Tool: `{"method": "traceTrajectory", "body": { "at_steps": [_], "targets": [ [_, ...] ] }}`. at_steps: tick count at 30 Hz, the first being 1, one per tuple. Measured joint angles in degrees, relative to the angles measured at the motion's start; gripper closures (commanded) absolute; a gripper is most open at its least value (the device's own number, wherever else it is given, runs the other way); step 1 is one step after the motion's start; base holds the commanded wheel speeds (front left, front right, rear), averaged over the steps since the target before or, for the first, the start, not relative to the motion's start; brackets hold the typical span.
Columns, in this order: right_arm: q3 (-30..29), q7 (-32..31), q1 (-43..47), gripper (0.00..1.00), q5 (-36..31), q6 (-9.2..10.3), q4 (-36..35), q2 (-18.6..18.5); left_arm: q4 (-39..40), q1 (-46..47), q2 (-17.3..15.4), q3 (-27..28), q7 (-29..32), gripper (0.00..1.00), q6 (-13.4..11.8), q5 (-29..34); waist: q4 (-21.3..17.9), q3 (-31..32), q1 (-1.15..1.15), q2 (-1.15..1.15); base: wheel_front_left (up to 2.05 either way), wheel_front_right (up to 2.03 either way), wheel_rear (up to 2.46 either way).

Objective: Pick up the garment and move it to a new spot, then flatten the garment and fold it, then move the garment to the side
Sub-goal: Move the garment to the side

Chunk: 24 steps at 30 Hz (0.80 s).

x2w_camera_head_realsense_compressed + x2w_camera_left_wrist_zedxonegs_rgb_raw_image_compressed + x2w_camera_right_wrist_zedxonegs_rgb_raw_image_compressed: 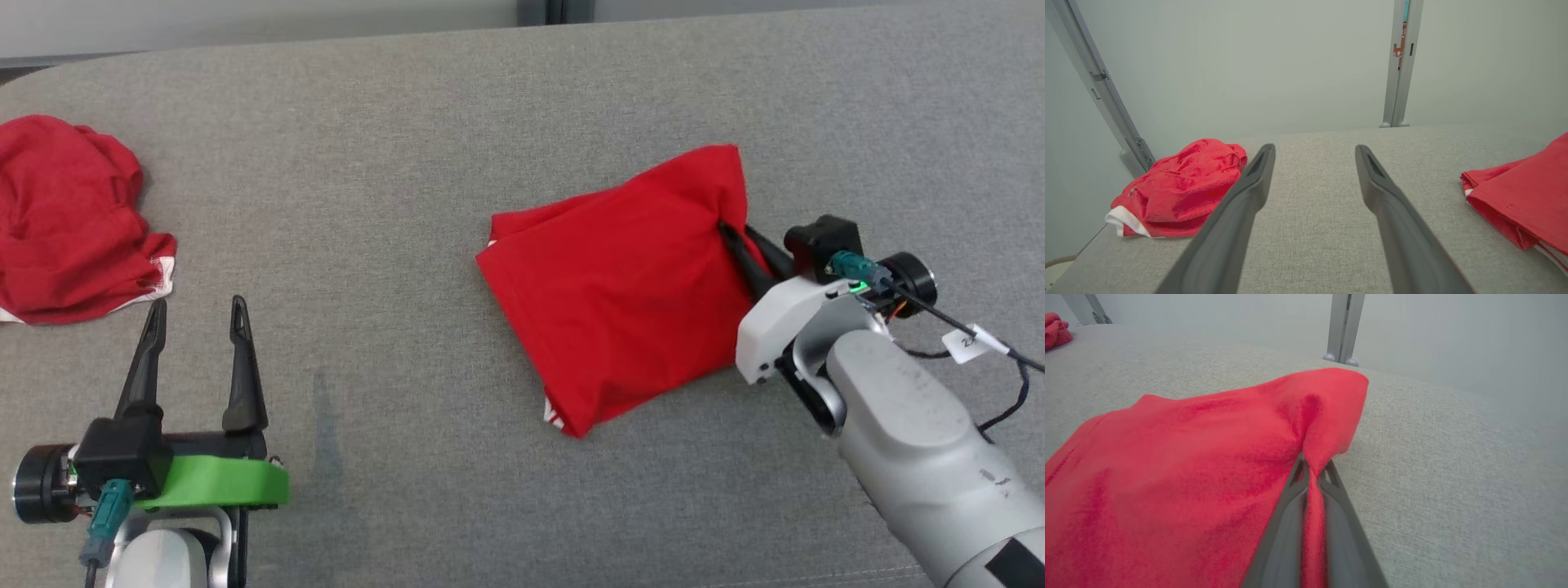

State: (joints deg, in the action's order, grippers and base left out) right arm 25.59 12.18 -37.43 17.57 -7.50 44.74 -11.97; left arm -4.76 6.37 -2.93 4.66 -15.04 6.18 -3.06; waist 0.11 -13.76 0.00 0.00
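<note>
Currently your right gripper (729, 234) is pinching the folded red garment (620, 286). Its two dark fingers are pressed together on a ridge of cloth near the garment's far right corner. In the right wrist view the cloth (1188, 457) bunches into a peak just beyond the fingertips (1300, 469) and spreads away to their left, lying on the grey padded surface (408, 163). Your left gripper (198, 304) is spread wide and holds nothing. A second, crumpled red garment (65, 212) lies just ahead and to the left of its tips, and the folded one (1523, 196) is well off to its right. The main risk, as I judge it, is the fold coming undone. The pinch sits at one corner and may have caught only the upper layers, so a lift or drag from there could leave the lower layers behind. The free end could then hang open or rumple against the coarse surface. A thin bite like this could also slip out if you pull quickly. As for writing, a white tag (967, 343) on the black cable (939, 314) beside the right wrist shows what looks like a "2", with the rest unreadable. A red sticker (1399, 51) on the grey post (1400, 90) ahead of the left gripper carries pale characters too small to read. You can see no brand on either garment.
</note>
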Motion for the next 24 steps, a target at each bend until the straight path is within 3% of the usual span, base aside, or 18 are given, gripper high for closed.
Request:
{"method": "traceTrajectory", "body": {
  "at_steps": [1,3,9,24],
  "targets": [
    [2.12,-0.05,-7.15,1.00,0.52,-0.01,-0.36,-4.50,3.33,2.70,0.00,0.14,0.00,0.00,0.32,0.14,-1.30,-3.30,0.00,0.00,0.00,0.00,0.00],
    [2.33,0.14,-13.04,1.00,1.24,-0.01,-0.21,-6.80,5.83,4.70,-0.69,0.34,-0.05,0.00,0.44,0.70,-2.82,-6.51,0.00,0.00,0.00,0.00,0.00],
    [2.03,1.33,-20.56,1.00,2.50,-0.02,1.63,-10.00,10.62,6.60,-3.71,0.66,-0.09,0.00,0.65,2.31,-7.38,-12.40,0.00,0.00,0.00,0.00,0.00],
    [-0.69,2.63,-28.69,1.00,5.50,-0.02,8.77,-15.88,21.02,5.87,-10.04,1.43,-0.08,0.00,0.86,3.90,-19.51,-23.08,0.00,0.00,0.00,0.00,0.00]
  ]
}}
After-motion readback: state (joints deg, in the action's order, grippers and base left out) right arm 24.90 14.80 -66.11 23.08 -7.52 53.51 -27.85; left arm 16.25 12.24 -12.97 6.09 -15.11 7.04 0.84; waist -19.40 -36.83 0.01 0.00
